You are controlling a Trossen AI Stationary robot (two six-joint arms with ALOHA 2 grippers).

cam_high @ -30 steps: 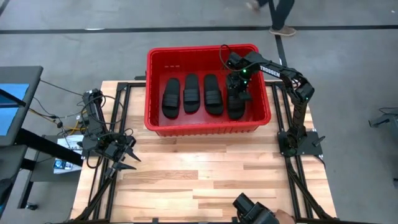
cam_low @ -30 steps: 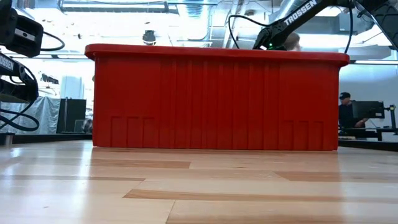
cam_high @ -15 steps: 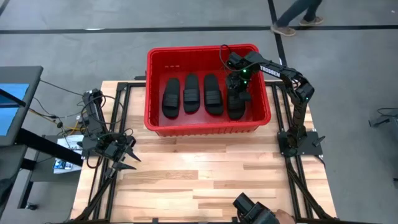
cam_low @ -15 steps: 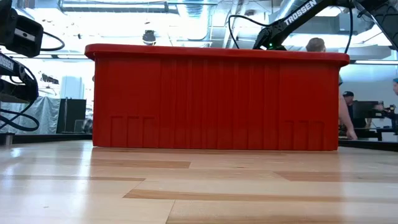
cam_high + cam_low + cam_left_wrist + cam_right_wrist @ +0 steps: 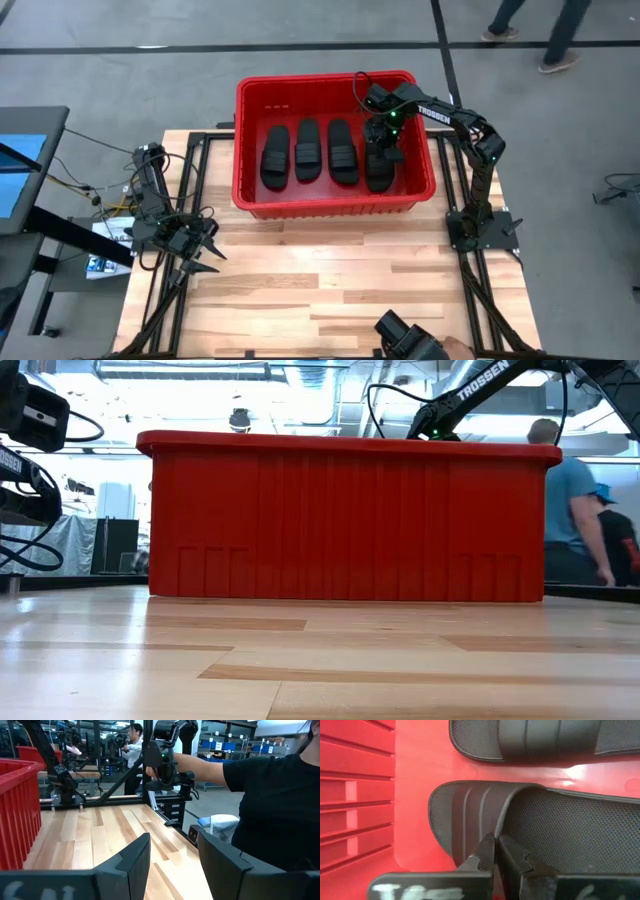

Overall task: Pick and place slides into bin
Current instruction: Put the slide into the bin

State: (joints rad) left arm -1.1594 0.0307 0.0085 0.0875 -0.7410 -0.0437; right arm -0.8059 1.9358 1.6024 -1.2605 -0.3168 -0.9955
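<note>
Right tool (image 5: 495,851), closed on the strap of the slide (image 5: 378,168) beneath it in the bin (image 5: 250,95); left tool (image 5: 200,255) waits open over the tabletop (image 5: 330,280).

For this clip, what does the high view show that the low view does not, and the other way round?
Only the high view: four black ribbed-strap foam slide sandals lying side by side inside the bin, the right gripper down on the rightmost sandal, and the left gripper waiting over the wooden table's left edge.
Only the low view: the bin's ribbed front wall and a person in a blue shirt behind it.
Both: the large red plastic bin and the table.
</note>
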